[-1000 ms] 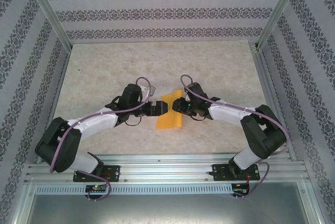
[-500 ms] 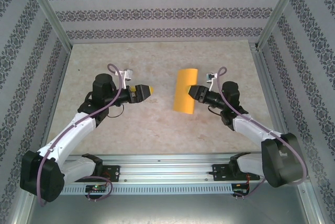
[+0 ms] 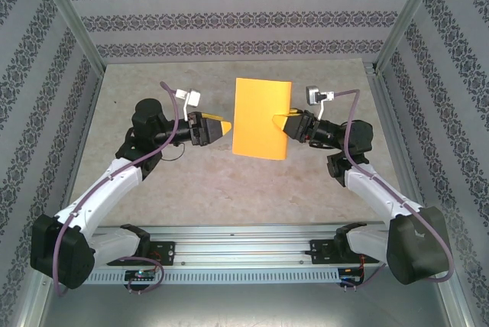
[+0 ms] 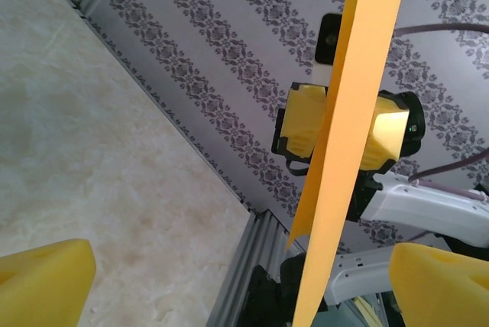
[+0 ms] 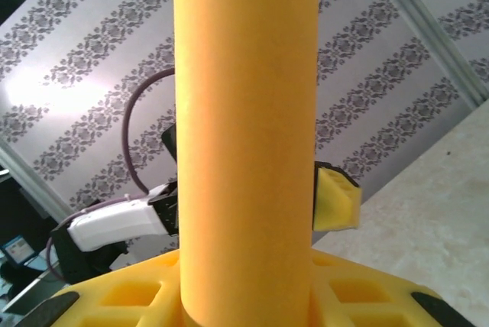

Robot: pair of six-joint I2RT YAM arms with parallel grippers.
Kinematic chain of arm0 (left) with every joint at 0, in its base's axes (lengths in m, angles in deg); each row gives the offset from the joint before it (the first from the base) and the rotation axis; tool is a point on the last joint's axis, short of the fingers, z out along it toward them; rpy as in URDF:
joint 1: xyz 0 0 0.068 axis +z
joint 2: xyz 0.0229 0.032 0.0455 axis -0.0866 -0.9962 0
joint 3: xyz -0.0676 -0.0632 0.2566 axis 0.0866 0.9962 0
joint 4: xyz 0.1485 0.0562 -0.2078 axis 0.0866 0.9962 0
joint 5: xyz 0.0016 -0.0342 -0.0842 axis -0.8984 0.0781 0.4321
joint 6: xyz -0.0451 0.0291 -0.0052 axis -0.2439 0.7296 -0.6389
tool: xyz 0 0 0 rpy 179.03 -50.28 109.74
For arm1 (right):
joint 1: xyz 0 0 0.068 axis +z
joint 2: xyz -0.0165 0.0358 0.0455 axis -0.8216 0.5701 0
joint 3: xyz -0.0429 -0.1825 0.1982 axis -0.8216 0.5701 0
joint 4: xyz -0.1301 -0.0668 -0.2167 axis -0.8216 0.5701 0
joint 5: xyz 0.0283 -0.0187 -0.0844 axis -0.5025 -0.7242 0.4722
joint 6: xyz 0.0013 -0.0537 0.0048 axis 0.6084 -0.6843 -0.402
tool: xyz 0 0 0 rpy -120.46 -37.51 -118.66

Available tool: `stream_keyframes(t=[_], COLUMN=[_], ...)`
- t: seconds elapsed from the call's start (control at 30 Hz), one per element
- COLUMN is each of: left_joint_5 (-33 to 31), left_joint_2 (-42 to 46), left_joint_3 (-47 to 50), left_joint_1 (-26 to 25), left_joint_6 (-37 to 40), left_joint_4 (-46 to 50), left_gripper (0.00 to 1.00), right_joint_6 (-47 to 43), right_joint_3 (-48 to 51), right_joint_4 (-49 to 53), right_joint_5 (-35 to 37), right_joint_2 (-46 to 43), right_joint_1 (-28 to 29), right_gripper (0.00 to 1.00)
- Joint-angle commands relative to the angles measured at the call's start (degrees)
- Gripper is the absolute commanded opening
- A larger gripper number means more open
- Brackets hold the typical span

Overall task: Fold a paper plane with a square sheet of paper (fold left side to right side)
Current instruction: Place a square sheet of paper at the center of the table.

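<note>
The right gripper is clamping the square sheet of paper by its right edge. It is holding the sheet up off the table, out in the middle between the two arms. From above, the sheet is showing a broad orange face, slightly tilted, with its top edge pointing toward the back wall.

The left gripper is hovering just beside the sheet's left edge with its jaws spread wide, gripping nothing (whether its tip is brushing the paper is not clear from above).

In the left wrist view the paper is standing nearly edge-on. That gripper's own yellow fingertips are sitting well apart at the bottom corners, and the right gripper's pads are showing on either side of the sheet.

In the right wrist view the sheet is rising straight up from between the fingers, bowing into a gentle curve.
</note>
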Motion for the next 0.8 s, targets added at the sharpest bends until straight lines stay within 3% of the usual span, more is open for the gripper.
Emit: stream_keyframes(t=[0.0, 0.17, 0.3, 0.4, 0.5, 0.6, 0.7, 0.77], left_joint_5=[3.2, 3.5, 2.4, 0.5, -2.8, -6.9, -11.4, -13.7], left_joint_2=[-0.5, -1.2, -1.5, -1.1, -0.8, -1.4, -2.8, -4.3], left_joint_3=[-2.7, -3.6, -3.2, -2.6, -1.5, 0.5, 3.5, 5.0], left_joint_1=[-2.2, -4.0, -4.2, -4.2, -4.2, -3.9, -3.3, -3.0], left_joint_6=[-1.1, -0.7, -0.4, 1.0, 2.4, 3.1, 3.0, 3.4], left_joint_4=[-6.9, -7.7, -6.0, -1.7, 4.2, 9.4, 12.8, 15.5], left_gripper=[0.95, 0.77, 0.3, 0.04, 0.0, 0.0, 0.0, 0.0], right_joint_6=[2.6, 1.9, -0.8, -7.4, -19.3, -33.4, -41.0, -43.0], right_joint_3=[-2.2, -2.4, -2.3, -2.3, -3.1, -5.6, -6.9, -7.0], right_joint_4=[-5.5, -5.1, -1.0, 9.6, 30.4, 54.2, 67.3, 71.6], right_joint_5=[-2.3, -1.8, -0.6, 1.2, 6.9, 17.3, 25.8, 28.9], right_joint_2=[1.0, 2.4, 2.6, 1.0, -2.8, -6.7, -8.4, -8.5], right_joint_1=[1.7, 2.4, 2.1, 1.3, -0.3, -1.2, -1.9, -2.0], right_gripper=[0.35, 0.35, 0.36, 0.41, 0.56, 0.75, 0.85, 0.85])
